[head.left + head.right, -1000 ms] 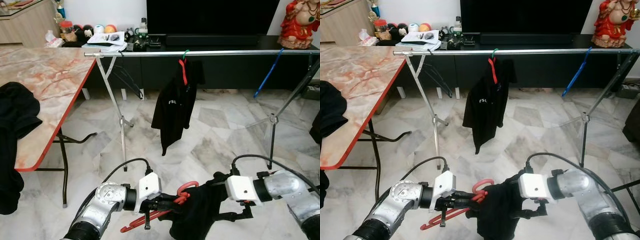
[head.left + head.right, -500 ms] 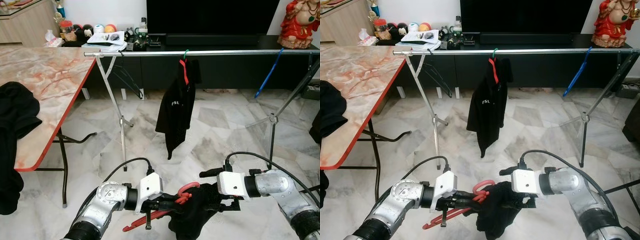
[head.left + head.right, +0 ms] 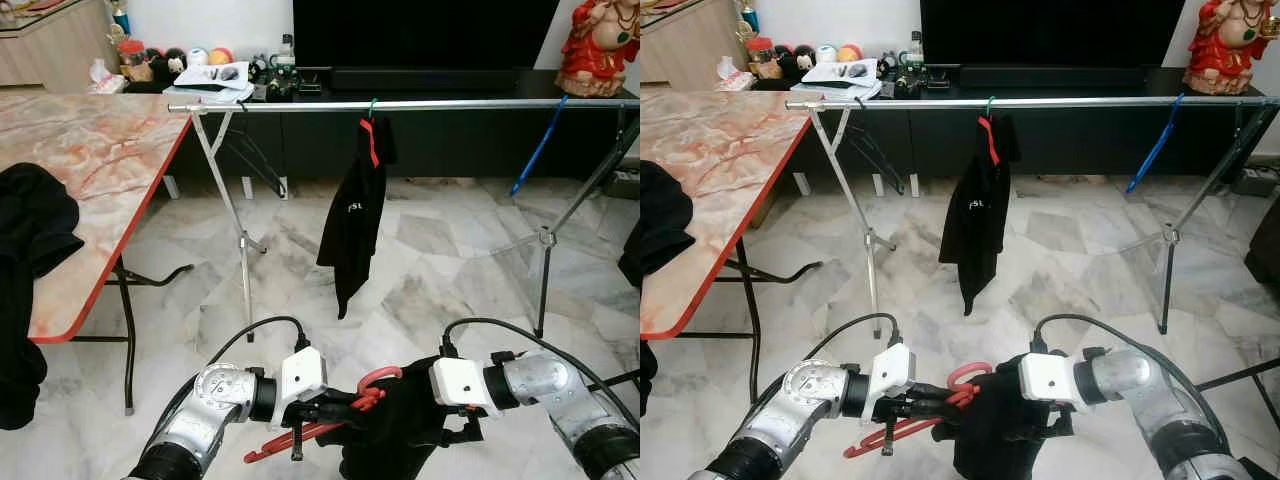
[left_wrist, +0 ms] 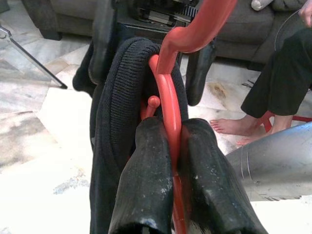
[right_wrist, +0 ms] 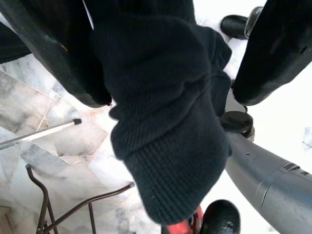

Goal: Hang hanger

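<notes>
My left gripper [image 3: 338, 408] is shut on the neck of a red hanger [image 3: 376, 384], low in front of me above the floor. In the left wrist view its fingers [image 4: 146, 185] pinch the red hanger [image 4: 170, 107], with a black garment [image 4: 117, 122] draped over it. That black garment [image 3: 400, 430] hangs between my two arms. My right gripper [image 5: 168, 95] stands open around a fold of the garment [image 5: 165, 117], just right of the hanger. Ahead, a metal rail [image 3: 450, 104] runs across the room.
A black shirt [image 3: 355, 215] on a green hanger and a blue hanger [image 3: 537, 145] hang from the rail. A marble-topped table [image 3: 90, 170] with black clothes [image 3: 30, 230] stands at the left. A person's bare feet [image 4: 234, 127] appear in the left wrist view.
My right gripper has moved left, closer to the hanger and into the garment. The shirt on the rail has swung round edge-on. My left gripper has stayed where it was.
</notes>
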You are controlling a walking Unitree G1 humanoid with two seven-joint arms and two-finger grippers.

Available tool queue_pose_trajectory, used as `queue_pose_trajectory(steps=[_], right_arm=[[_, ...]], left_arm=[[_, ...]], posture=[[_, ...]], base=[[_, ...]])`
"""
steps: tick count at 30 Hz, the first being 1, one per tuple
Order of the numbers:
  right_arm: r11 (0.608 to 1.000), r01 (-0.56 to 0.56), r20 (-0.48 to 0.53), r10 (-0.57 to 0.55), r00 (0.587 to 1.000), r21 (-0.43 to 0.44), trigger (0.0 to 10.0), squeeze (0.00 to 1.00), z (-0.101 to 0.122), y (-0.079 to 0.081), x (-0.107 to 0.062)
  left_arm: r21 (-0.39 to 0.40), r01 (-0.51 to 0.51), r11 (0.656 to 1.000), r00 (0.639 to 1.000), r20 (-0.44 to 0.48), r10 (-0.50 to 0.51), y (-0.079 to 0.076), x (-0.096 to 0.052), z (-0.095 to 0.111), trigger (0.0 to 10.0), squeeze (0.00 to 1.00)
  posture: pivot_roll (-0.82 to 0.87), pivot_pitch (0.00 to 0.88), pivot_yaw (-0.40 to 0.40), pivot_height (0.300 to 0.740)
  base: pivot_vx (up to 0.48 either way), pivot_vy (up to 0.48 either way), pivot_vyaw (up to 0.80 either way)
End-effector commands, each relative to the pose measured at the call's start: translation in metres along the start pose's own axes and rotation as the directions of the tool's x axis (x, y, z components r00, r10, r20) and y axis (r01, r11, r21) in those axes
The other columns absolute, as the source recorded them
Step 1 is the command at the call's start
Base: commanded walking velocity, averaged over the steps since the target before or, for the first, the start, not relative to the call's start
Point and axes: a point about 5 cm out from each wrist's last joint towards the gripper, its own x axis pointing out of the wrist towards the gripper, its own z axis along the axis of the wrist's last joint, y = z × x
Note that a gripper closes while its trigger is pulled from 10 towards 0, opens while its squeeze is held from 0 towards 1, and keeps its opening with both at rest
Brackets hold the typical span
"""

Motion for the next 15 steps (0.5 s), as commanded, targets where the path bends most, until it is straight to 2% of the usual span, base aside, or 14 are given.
queue_pose_trajectory(steps=[1,2,15], right_arm=[[1.0,-0.011,-0.009,0.011,1.0,0.003,4.0,0.0,-0.0007,0.0003,0.0019],[1.0,-0.008,-0.007,0.008,1.0,0.012,0.0,0.0,-0.0015,0.0006,0.0029],[0.998,0.007,-0.007,-0.006,1.0,0.057,0.0,0.0,-0.0066,0.0028,0.0063]], left_arm=[[0.031,0.003,1.0,1.0,0.011,-0.003,0.0013,0.0006,0.0058,10.0,0.0],[0.031,0.002,1.0,1.0,0.012,-0.002,0.0013,0.0006,0.0059,10.0,0.0],[0.033,-0.002,0.999,1.0,0.017,0.001,0.0013,0.0016,0.0066,10.0,0.0]], posture=[[-0.02,0.096,0.014,0.74],[-0.02,0.097,0.013,0.74],[-0.02,0.097,0.011,0.74]], base=[[0.0,0.0,0.0],[0.0,0.0,0.0],[0.0,0.0,0.0]])
